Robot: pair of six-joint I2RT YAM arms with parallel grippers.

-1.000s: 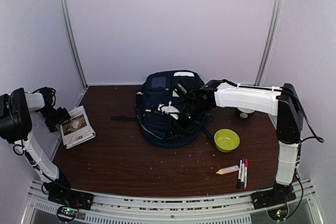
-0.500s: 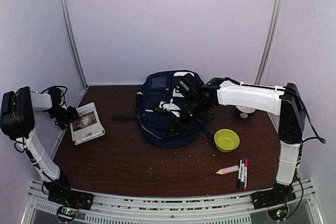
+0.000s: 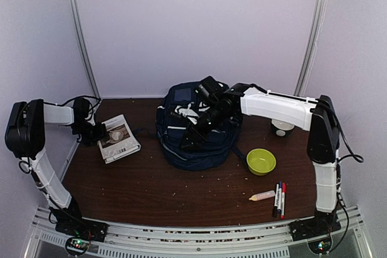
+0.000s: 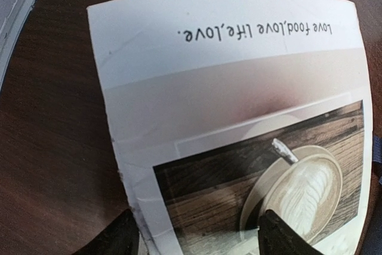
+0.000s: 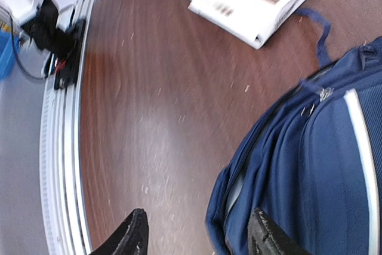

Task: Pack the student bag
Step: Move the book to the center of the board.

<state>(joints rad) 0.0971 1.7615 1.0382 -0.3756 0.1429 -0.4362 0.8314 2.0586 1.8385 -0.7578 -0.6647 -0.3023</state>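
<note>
Student bag (image 3: 205, 152) slumped at centre rear of brown table (image 3: 151, 185), right gripper (image 5: 197, 237) over its middle front, fingers parted and empty, left gripper (image 4: 200, 237) spread wide at near edge of white booklet (image 4: 239, 88), hold on it unclear.

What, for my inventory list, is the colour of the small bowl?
The bowl is lime green, clearest in the top external view.

Noted: large navy-blue fabric backpack (image 3: 199, 152) (image 5: 310, 165), thin white stripe, lies mid-table (image 3: 151, 179) toward the back, strap trailing left.
</note>
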